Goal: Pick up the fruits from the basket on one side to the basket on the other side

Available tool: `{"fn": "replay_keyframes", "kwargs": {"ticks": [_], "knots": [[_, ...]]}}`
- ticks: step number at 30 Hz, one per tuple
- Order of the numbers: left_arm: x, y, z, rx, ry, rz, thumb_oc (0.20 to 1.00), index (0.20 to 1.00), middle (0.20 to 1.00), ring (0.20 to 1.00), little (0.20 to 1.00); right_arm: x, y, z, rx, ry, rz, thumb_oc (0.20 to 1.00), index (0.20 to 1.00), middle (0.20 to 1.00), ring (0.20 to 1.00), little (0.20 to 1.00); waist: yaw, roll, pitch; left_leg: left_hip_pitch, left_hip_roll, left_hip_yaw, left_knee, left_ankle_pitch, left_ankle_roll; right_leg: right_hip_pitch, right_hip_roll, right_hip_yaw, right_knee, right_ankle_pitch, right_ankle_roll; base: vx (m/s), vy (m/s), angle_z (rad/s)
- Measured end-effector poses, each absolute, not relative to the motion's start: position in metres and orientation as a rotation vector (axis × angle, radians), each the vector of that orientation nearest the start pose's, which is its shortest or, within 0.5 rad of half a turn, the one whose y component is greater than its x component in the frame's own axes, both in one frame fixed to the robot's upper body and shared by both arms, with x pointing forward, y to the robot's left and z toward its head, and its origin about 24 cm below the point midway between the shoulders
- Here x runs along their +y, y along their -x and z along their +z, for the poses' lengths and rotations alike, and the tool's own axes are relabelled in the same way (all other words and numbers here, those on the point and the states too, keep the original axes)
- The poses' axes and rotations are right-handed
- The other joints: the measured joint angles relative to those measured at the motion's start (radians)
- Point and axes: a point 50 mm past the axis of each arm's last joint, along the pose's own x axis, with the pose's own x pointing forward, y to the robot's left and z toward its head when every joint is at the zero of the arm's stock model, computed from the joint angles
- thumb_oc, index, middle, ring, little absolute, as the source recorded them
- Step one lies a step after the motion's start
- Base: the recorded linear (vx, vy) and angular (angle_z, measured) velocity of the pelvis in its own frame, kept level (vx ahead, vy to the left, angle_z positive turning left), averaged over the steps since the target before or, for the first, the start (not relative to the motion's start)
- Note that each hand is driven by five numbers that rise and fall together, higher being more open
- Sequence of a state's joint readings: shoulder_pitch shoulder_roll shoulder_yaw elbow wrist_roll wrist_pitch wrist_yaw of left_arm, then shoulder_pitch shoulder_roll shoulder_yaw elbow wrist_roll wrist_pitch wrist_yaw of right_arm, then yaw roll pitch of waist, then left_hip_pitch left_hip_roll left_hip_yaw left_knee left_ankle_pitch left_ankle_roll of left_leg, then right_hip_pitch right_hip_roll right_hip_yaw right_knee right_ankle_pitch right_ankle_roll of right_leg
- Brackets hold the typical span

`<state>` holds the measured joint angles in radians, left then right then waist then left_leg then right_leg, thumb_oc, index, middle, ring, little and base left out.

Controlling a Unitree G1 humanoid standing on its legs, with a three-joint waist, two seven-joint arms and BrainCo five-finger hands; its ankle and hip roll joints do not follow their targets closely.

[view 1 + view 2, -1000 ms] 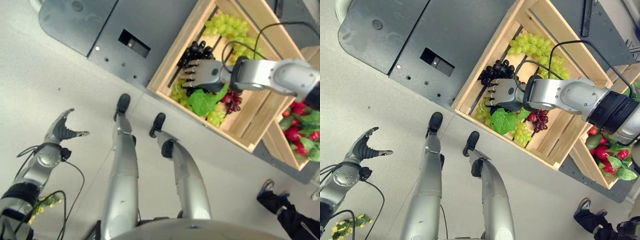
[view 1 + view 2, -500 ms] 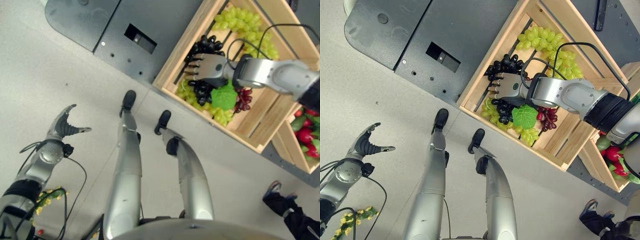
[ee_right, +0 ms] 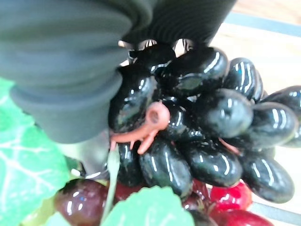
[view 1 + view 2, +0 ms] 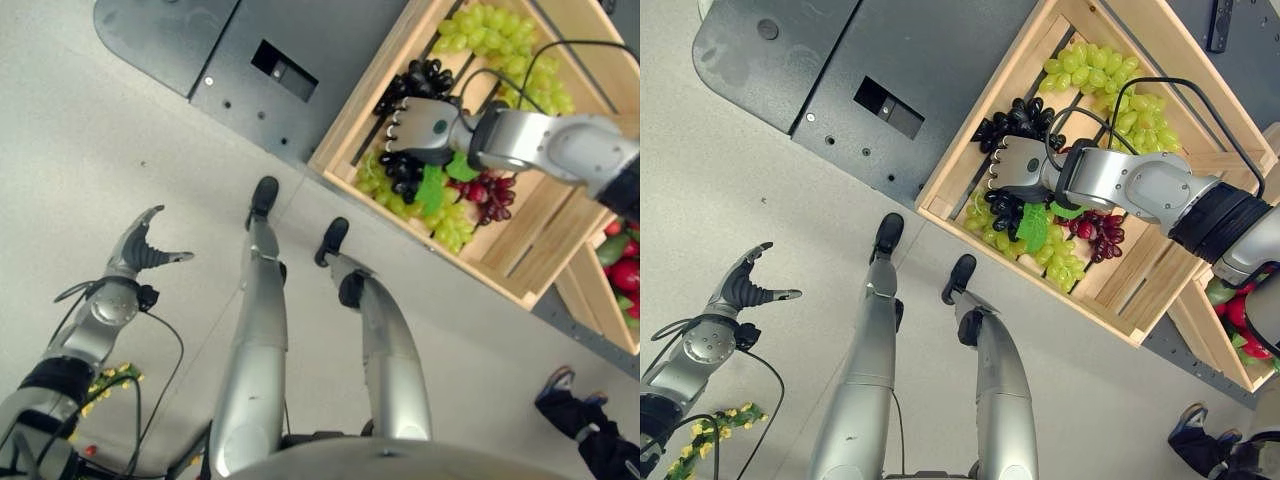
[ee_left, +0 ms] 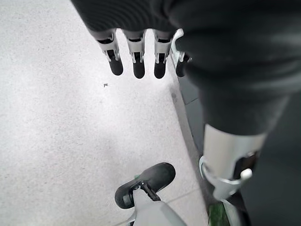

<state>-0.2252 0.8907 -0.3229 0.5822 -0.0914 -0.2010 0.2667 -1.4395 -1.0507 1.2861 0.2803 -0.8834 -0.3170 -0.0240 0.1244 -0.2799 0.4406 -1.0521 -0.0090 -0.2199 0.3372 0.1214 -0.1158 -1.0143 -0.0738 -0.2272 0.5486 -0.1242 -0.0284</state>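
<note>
Right wrist view: our right hand (image 4: pixel 425 128), fingers mostly hidden, grips glossy black grapes (image 3: pixel 207 122) inside the slatted wooden crate (image 4: pixel 970 150), frame's upper right. Left hand (image 4: pixel 140 250) hangs open, lower left.

Left wrist view. The left hand (image 5: pixel 141 28) occupied the twelve o'clock edge, its dark ribbed cover running toward two o'clock and its dark-tipped fingers (image 5: pixel 138 59) hanging straight in a row, apart from one another and holding nothing. Beneath them lay a pale speckled floor (image 5: pixel 61 141). A dark grey panel (image 5: pixel 193 101) bordered the floor toward three o'clock, its edge running down toward five o'clock.
</note>
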Motion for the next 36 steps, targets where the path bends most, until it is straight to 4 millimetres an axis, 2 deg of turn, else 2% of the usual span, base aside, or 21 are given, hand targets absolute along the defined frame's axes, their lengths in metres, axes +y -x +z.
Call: {"fn": "replay_keyframes", "kwargs": {"ticks": [15, 23, 30, 36], "knots": [[0.333, -0.270, 0.054, 0.160, -0.876, 0.199, 1.000, 1.000, 1.000, 1.000, 1.000, -0.139, -0.352, 0.251, -0.805, 2.441, 0.553, 0.200, 0.200, 0.200, 0.200, 0.200, 0.004, 0.007, 0.005, 0.006, 0.001, 0.000, -0.004, 0.005, -0.005, -0.001, -0.002, -0.002, 0.015, -0.007, -0.004, 0.00, -0.002, 0.00], [0.326, -0.270, 0.054, 0.140, -0.842, 0.182, 1.000, 1.000, 1.000, 1.000, 1.000, -0.145, -0.341, 0.265, -0.749, 2.253, 0.587, 0.200, 0.200, 0.200, 0.200, 0.200, 0.005, 0.052, 0.037, 0.030, -0.012, 0.002, 0.016, 0.004, 0.002, 0.034, -0.012, -0.012, 0.030, -0.011, -0.010, -0.03, 0.016, 0.03], [0.334, -0.265, 0.062, 0.127, -0.855, 0.177, 1.000, 1.000, 1.000, 1.000, 1.000, -0.146, -0.330, 0.279, -0.756, 2.064, 0.617, 0.200, 0.200, 0.200, 0.200, 0.200, -0.001, 0.061, 0.044, 0.109, -0.006, 0.010, 0.020, -0.009, 0.007, 0.120, -0.012, -0.010, 0.012, -0.013, -0.002, 0.00, 0.000, 0.00], [0.335, -0.252, 0.046, 0.175, -0.829, 0.166, 1.000, 1.000, 1.000, 1.000, 1.000, -0.156, -0.327, 0.287, -0.730, 1.895, 0.591, 0.200, 0.200, 0.200, 0.200, 0.200, -0.026, 0.078, 0.055, 0.166, -0.010, 0.023, 0.014, -0.005, 0.013, 0.172, -0.017, 0.004, 0.011, -0.006, 0.009, -0.01, -0.010, -0.03]]}}
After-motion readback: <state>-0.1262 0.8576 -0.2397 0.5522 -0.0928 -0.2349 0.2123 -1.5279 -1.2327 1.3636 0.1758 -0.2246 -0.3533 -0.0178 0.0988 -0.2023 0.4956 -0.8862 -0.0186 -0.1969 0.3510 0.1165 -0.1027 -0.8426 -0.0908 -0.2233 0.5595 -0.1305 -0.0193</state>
